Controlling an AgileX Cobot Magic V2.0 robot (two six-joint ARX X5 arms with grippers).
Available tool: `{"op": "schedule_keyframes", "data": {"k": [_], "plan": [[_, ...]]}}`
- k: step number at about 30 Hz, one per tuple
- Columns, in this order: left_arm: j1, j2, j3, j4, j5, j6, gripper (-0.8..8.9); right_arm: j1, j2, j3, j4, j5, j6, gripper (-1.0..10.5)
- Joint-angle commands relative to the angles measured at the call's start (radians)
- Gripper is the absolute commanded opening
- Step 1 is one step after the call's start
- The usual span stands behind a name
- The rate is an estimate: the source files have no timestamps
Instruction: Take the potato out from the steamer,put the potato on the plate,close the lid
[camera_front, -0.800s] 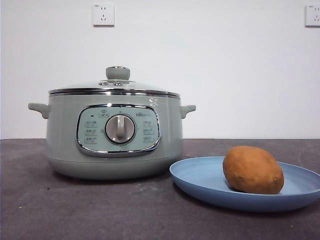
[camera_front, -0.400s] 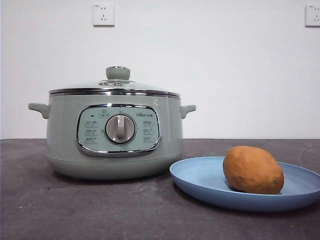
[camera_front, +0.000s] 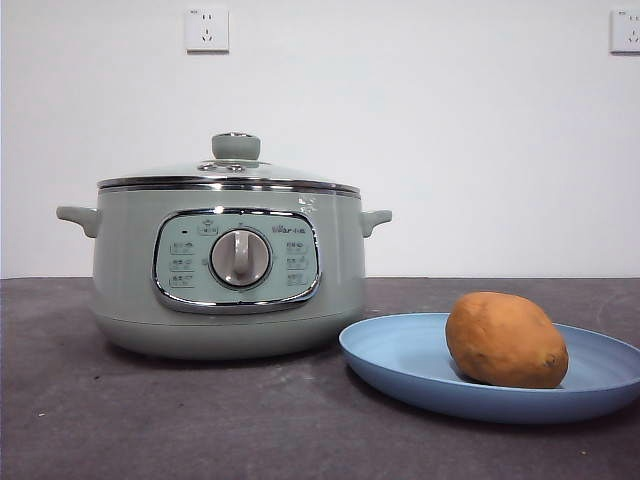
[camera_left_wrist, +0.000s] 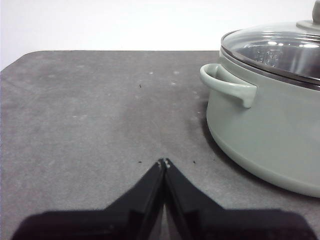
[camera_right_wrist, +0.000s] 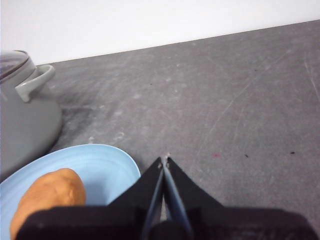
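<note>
From my front cam I see the steamer (camera_front: 228, 270) on the left of the dark grey counter (camera_front: 200, 420), control panel & dial facing me. The lid (camera_front: 228, 175) sits closed on the steamer's rim, knob upright on top. The plate (camera_front: 400, 355) is on the counter just right of the steamer and a bit nearer to me; I can't tell if their edges touch. The potato (camera_front: 506, 339) lies on its side on the plate, near the plate's middle.

Neither arm shows in the front cam. Left wrist cam: left gripper (camera_left_wrist: 164, 162) is clenched, tips together w/ nothing between them, above bare counter, near the steamer's side handle (camera_left_wrist: 227, 85) but apart from it. Right wrist cam: right gripper (camera_right_wrist: 164, 160) also clenched & empty, above the counter just beside the plate's rim, w/ the potato close by on the plate.

Two wall sockets (camera_front: 206, 29) are on the white wall far behind.
</note>
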Motion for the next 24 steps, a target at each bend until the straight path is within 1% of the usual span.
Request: {"op": "schedule_keyframes", "data": {"k": [1, 3, 24], "plan": [[0.004, -0.003, -0.016, 0.001, -0.002, -0.003, -0.03, 0.002, -0.003, -0.014, 0.0, 0.003, 0.022, 0.0], [0.004, -0.003, -0.016, 0.001, -0.002, -0.003, -0.03, 0.002, -0.003, -0.014, 0.001, 0.003, 0.047, 0.0], [0.004, -0.003, -0.016, 0.001, -0.002, -0.003, -0.03, 0.001, -0.002, -0.013, 0.001, 0.003, 0.047, 0.0]]}}
